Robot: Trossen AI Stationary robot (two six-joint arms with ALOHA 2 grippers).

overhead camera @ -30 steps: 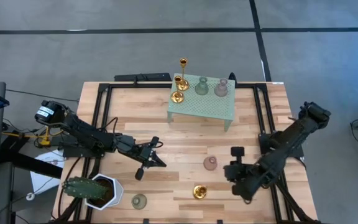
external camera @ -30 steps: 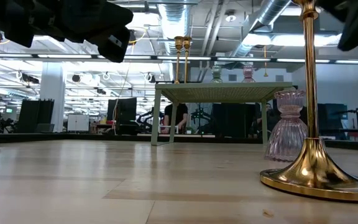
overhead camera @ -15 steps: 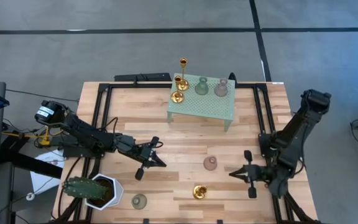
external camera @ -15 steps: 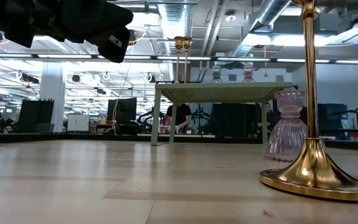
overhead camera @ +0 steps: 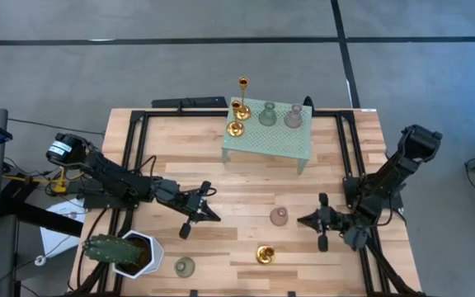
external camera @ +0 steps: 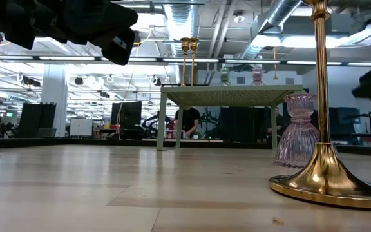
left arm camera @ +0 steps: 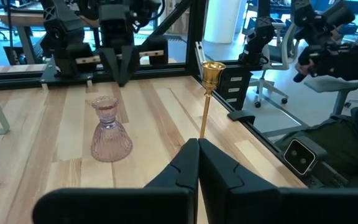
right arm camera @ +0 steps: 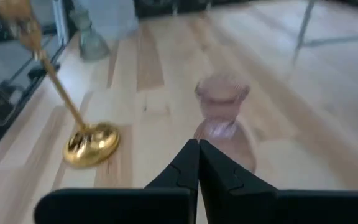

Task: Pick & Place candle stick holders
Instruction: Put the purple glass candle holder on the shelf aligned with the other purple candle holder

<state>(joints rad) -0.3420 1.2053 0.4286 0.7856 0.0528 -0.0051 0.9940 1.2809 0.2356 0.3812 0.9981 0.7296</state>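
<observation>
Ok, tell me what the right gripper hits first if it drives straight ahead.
Probably the pink glass candle holder: the shut right gripper points right at it. The gold candlestick stands off to one side.

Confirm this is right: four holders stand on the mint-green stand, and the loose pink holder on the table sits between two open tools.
Wrong on the tools: both wrist views show the left tool and right tool shut. Four holders do stand on the stand, and the pink holder sits between them.
</observation>
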